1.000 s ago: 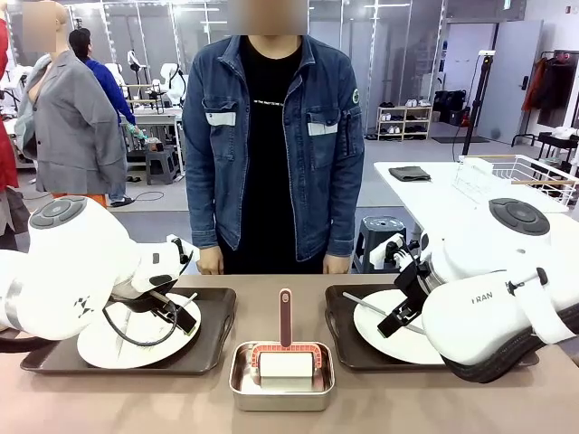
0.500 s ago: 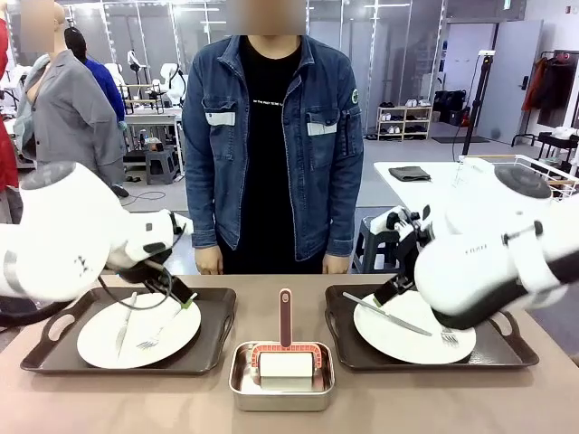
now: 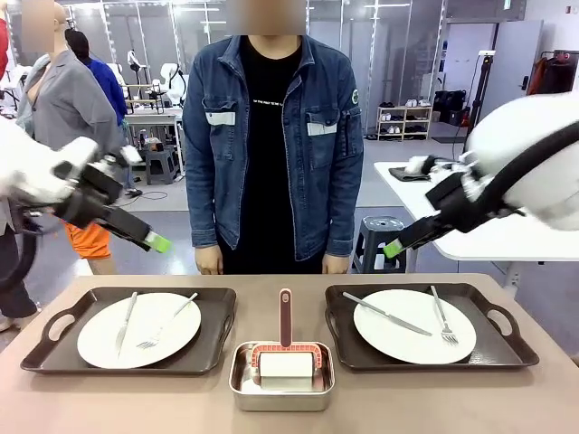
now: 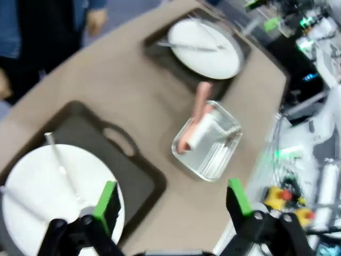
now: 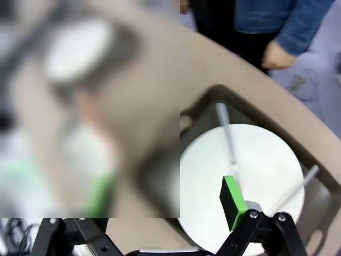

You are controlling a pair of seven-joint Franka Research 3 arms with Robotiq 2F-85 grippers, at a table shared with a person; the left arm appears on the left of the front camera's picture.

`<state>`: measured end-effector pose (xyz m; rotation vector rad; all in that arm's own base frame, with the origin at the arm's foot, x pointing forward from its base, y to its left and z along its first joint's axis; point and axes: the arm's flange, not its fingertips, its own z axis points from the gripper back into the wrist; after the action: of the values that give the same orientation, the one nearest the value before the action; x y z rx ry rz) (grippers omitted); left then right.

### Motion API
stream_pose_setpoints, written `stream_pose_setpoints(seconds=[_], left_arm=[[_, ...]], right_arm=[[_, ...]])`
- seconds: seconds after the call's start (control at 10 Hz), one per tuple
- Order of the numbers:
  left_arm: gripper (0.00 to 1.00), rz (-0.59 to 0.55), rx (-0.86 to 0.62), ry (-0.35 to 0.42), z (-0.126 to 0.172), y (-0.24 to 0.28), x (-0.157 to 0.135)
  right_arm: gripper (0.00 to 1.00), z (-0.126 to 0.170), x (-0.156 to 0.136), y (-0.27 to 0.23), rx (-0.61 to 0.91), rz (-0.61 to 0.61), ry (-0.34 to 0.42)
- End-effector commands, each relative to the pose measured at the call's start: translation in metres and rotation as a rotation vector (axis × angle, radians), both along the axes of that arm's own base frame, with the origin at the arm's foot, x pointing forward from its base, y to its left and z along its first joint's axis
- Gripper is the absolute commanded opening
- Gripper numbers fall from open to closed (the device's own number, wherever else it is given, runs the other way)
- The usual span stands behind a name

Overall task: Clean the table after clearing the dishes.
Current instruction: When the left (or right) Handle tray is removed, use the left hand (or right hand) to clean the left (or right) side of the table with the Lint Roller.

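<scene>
Two white plates make up the dishes. The left plate (image 3: 138, 329) holds a knife and fork on a dark tray (image 3: 54, 354). The right plate (image 3: 414, 325) sits on its own tray (image 3: 511, 348). My left gripper (image 3: 154, 240) hangs open in the air above and behind the left tray. The left wrist view shows its green pads (image 4: 107, 204) wide apart over the plate (image 4: 48, 197). My right gripper (image 3: 395, 247) is raised above the right tray's far edge. It stands open (image 5: 165, 198) over the plate (image 5: 250, 160). The beige table (image 3: 407, 407) carries it all.
A steel pan (image 3: 282, 387) with a pink-handled roller (image 3: 285, 318) sits at the table's front middle, between the trays. A person in a denim jacket (image 3: 271, 136) stands at the far edge, hands hanging near the tabletop (image 5: 279, 53). A white table (image 3: 434, 194) stands behind on the right.
Both arms have risen and swung outward, away from the plates. The grippers were low over the trays and now hang in the air, leaving both plates in full view.
</scene>
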<state>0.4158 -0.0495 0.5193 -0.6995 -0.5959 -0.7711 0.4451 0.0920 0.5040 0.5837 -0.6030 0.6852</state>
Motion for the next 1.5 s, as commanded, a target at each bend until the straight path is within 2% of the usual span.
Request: stream_pose_setpoints(seconds=[0.0, 0.1, 0.2, 0.4, 0.6, 0.8, 1.1, 1.2, 1.3, 1.4], left_arm=[[1.00, -0.054, -0.159, 0.078, -0.013, 0.059, -0.004], [1.00, -0.045, -0.244, 0.070, -0.021, 0.087, -0.013], [1.00, -0.022, -0.330, 0.087, -0.030, 0.117, -0.024], [1.00, 0.160, -0.517, 0.192, -0.055, 0.197, -0.043], [1.00, 0.281, -0.536, 0.270, -0.062, 0.259, -0.079], [1.00, 0.417, -0.588, 0.291, -0.064, 0.311, -0.119], [1.00, 0.568, -0.605, 0.330, -0.072, 0.336, -0.137], [1.00, 0.583, -0.581, 0.348, -0.069, 0.338, -0.136], [1.00, 0.594, -0.561, 0.327, -0.064, 0.338, -0.134], [1.00, 0.558, -0.605, 0.318, -0.075, 0.342, -0.144]], right_arm=[[1.00, -0.014, 0.002, -0.070, 0.233, 0.109, 0.152], [1.00, -0.021, -0.006, -0.104, 0.354, 0.109, 0.197], [1.00, -0.032, -0.016, -0.138, 0.455, 0.085, 0.278], [1.00, -0.056, -0.040, -0.214, 0.589, -0.026, 0.282], [1.00, -0.076, -0.064, -0.273, 0.640, -0.137, 0.291], [1.00, -0.096, -0.080, -0.318, 0.685, -0.251, 0.328], [1.00, -0.109, -0.086, -0.349, 0.700, -0.347, 0.364], [1.00, -0.108, -0.085, -0.347, 0.684, -0.346, 0.370], [1.00, -0.105, -0.083, -0.344, 0.669, -0.344, 0.364], [1.00, -0.118, -0.093, -0.353, 0.677, -0.331, 0.354]])
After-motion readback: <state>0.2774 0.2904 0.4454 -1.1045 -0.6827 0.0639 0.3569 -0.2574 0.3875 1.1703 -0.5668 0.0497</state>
